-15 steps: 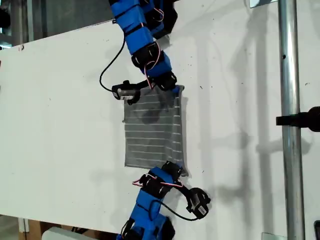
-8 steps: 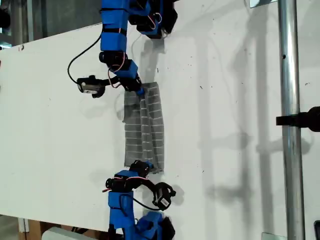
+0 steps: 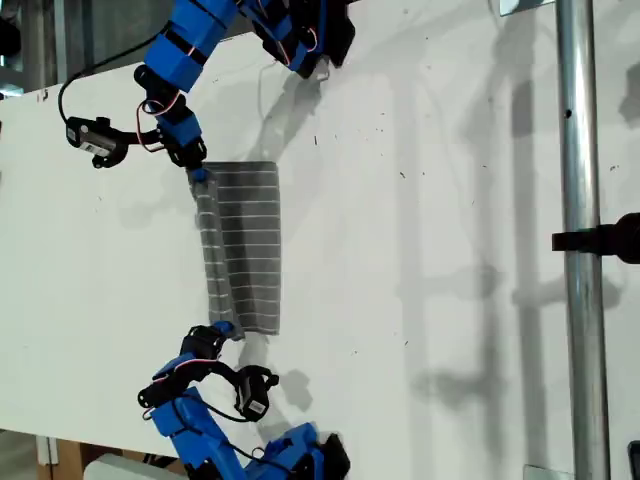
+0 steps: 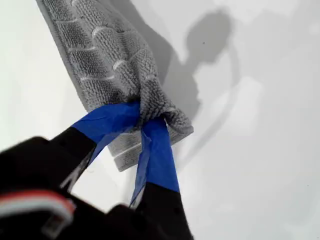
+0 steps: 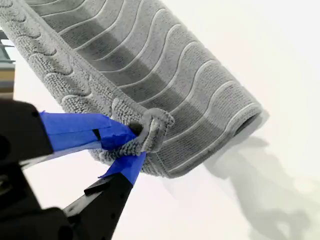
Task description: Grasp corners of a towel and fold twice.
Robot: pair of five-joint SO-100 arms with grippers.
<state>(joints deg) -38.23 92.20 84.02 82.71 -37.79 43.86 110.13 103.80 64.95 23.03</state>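
My first gripper (image 4: 142,120) has its blue-taped jaws pinched tight on a corner (image 4: 160,112) of the towel (image 4: 100,55), the cloth bunched between the tips and the rest of the towel running away from the jaws along the white counter (image 4: 260,165). My second gripper (image 5: 132,142) is likewise clamped on a corner (image 5: 150,130), with the towel (image 5: 150,65) doubled over beyond it so that a rounded fold forms the far long edge. In the exterior view the towel (image 3: 245,250) lies as a narrow grey striped band, folded in half lengthwise, with one blue arm (image 3: 185,60) reaching down to its upper end and another arm (image 3: 200,400) reaching up to its lower end; each meets the towel at the corner on the exterior view's left. The wrist views do not show which arm is which. Both arms are bent at the wrist, their black cameras standing out sideways, away from the towel. The counter (image 3: 450,200) under the towel is a plain white board marked with a few dark specks and soft shadows of the arms. Well apart from the towel, toward the exterior view's right, a metal pole (image 3: 580,150) stands upright with a black clamp (image 3: 600,240) on it.
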